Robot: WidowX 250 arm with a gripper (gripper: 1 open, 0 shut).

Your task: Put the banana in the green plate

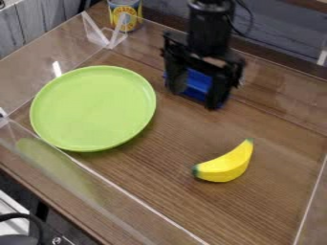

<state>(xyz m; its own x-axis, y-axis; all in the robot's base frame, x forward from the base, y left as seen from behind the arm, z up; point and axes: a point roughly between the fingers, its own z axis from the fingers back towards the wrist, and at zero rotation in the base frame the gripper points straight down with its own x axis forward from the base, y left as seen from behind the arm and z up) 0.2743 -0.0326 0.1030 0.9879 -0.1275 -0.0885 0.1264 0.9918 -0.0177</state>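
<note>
The yellow toy banana (225,163) lies on the wooden table at the front right, dark tip toward the left. The lime-green plate (92,106) lies flat on the left and holds nothing. My black gripper (201,84) points down near the back centre, well behind the banana and right of the plate. It is open, its fingers (170,70) partly hiding a blue block with nothing gripped.
A blue rectangular block (196,83) sits partly hidden by the gripper's fingers. A yellow-labelled can (122,14) stands at the back left. Clear plastic walls (38,158) ring the table. Bare wood lies between plate and banana.
</note>
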